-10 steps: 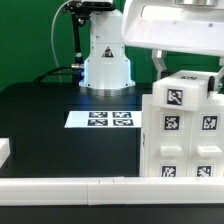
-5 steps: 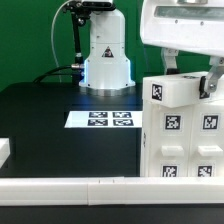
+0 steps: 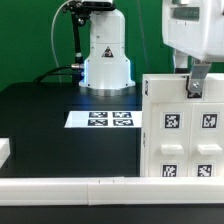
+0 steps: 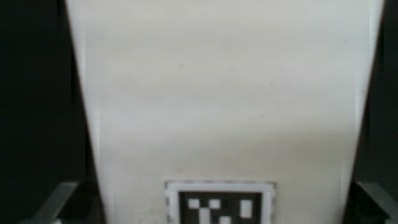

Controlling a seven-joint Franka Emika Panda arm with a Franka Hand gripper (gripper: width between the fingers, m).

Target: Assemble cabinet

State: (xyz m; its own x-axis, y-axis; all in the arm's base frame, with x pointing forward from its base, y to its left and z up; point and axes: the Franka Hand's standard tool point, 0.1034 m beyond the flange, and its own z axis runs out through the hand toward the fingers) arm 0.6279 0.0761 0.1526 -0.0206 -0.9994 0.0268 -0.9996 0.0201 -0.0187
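Note:
The cabinet (image 3: 185, 145), a tall white box with several square tags on its face, stands at the exterior view's right. My gripper (image 3: 198, 82) hangs over its upper edge, one grey finger (image 3: 195, 86) down across a tag. In the wrist view a wide white piece (image 4: 217, 100) with a tag (image 4: 222, 205) fills the space between my gripper's (image 4: 217, 208) fingers (image 4: 61, 203), which press against its two long edges. It is the cabinet's top piece, now lying square with the body. The gripper is shut on it.
The marker board (image 3: 110, 119) lies flat on the black table left of the cabinet. The arm's white base (image 3: 105, 55) stands at the back. A long white rail (image 3: 70, 185) runs along the front edge, with a small white part (image 3: 4, 150) at the far left.
The gripper has turned. The tagged top piece, skewed a second ago, has swung round and now lines up with the cabinet's face.

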